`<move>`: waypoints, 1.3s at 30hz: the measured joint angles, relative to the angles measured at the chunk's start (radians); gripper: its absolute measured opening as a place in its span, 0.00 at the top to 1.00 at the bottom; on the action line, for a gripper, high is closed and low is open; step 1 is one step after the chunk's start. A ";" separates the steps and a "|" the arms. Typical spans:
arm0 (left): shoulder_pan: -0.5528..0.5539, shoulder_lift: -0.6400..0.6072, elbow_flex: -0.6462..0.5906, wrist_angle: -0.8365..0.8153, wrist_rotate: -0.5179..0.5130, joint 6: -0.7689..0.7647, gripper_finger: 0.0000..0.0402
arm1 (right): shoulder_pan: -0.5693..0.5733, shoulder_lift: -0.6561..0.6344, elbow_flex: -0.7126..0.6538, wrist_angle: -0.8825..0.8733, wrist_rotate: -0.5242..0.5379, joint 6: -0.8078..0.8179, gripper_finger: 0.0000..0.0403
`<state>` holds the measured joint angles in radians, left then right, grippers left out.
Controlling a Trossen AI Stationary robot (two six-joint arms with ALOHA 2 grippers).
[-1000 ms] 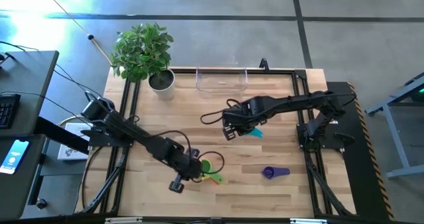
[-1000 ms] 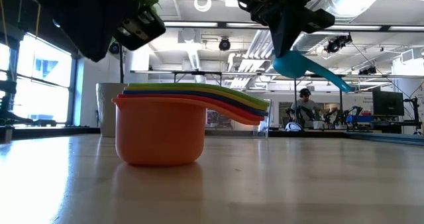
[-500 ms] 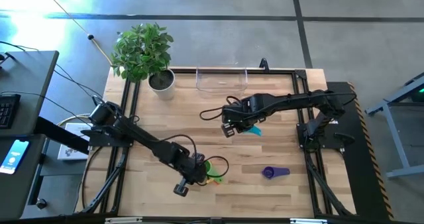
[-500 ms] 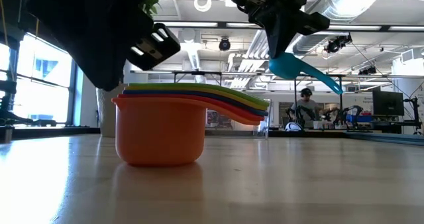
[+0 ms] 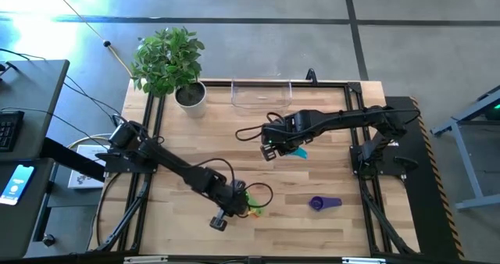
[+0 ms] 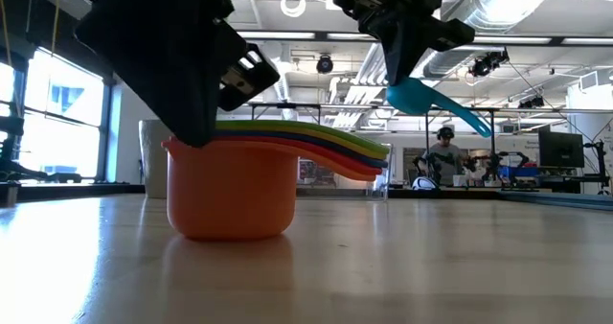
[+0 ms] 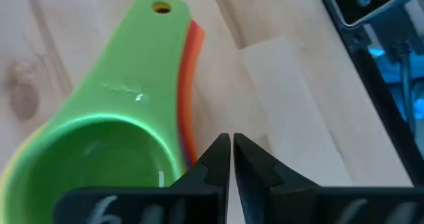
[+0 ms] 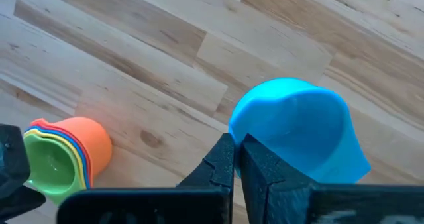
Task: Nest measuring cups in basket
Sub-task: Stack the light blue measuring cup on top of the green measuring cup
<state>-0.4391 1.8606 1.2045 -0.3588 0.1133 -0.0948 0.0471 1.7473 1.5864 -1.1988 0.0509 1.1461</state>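
Note:
A nested stack of measuring cups point(image 5: 250, 203), green on top and orange outermost, stands on its base near the table's near edge point(image 6: 230, 190) point(image 7: 99, 138). My left gripper point(image 7: 232, 152) is shut, low beside the stack's rim where the handles start point(image 5: 233, 205). My right gripper point(image 8: 236, 148) hangs over the table's middle point(image 5: 275, 148), shut on a light blue cup point(image 8: 298, 128). A purple cup point(image 5: 323, 204) lies alone on the table to the right. The clear basket point(image 5: 262, 94) sits at the far edge. My left gripper's shut fingertips are right at the stack's rim point(image 7: 189, 151); whether they touch it I cannot tell. My right gripper pinches the light blue cup's rim point(image 8: 242, 121) between its two fingers, coming from above. The cup is lifted clear of the table point(image 6: 421, 96), with its handle point(image 6: 469, 123) slanting downward.
A white pot with a green plant point(image 5: 190, 96) stands at the far left, beside the basket. Bare wood lies between the stack and the purple cup. Dark frame rails run along the table's left and right sides.
My left gripper has moved toward the table's right and near edge and come down beside the stack's rim. My right gripper, with the light blue cup, has drifted slightly toward the left. The stack has stayed in place.

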 joint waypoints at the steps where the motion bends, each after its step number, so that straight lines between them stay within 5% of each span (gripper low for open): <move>1: 0.004 0.000 0.000 0.001 -0.005 0.000 0.98 | 0.000 0.000 0.000 0.000 0.000 0.000 1.00; 39: 0.247 0.000 0.000 0.076 -0.153 0.030 0.98 | -0.002 0.000 0.000 -0.001 0.009 0.086 1.00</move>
<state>-0.1925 1.8606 1.2045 -0.2832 -0.0402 -0.0649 0.0452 1.7473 1.5864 -1.1995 0.0597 1.2320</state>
